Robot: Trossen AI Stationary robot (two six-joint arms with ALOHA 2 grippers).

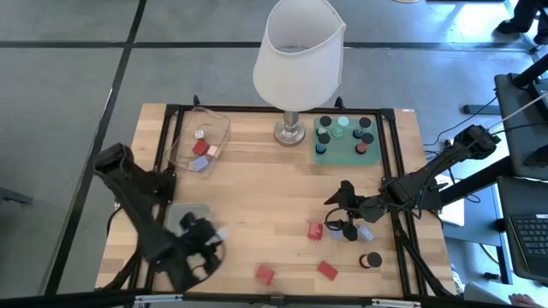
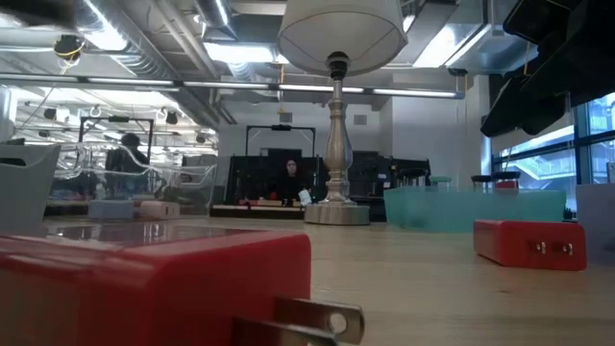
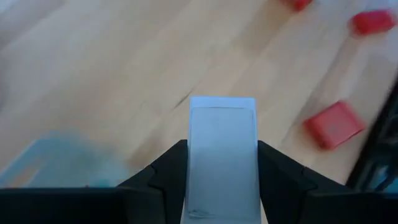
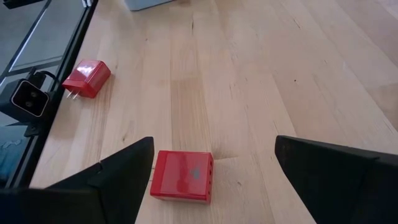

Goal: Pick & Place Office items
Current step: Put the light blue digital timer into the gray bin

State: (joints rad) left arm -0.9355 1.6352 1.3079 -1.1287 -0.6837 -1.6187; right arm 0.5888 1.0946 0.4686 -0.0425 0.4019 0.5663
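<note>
The left claw (image 3: pixel 222 186) is clamped on a pale lavender block (image 3: pixel 222 155), which stands up between its two dark fingers. It hangs over the near left part of the wooden table (image 1: pixel 257 188), just beside a grey-blue bin (image 1: pixel 190 214). Moving that block over the bin looks like the step in hand. To do it well, the claw should keep its squeeze firm, carry the block until it sits squarely over the bin's opening, and only then let go, low enough that the block cannot bounce out.

The right claw (image 4: pixel 214 163) is spread wide and holds nothing. A red plug block (image 4: pixel 181 176) lies on the table between its fingers, untouched.

Counted from above: three red blocks lie loose on the table, one beside the right claw and the others nearer the front edge. Two pale blocks and one black round cap (image 1: pixel 372 259) lie close to the right claw. A clear tray (image 1: pixel 202 137) beyond the left claw holds about four small pieces. The green mat (image 1: pixel 344 137) carries about eight caps.
</note>
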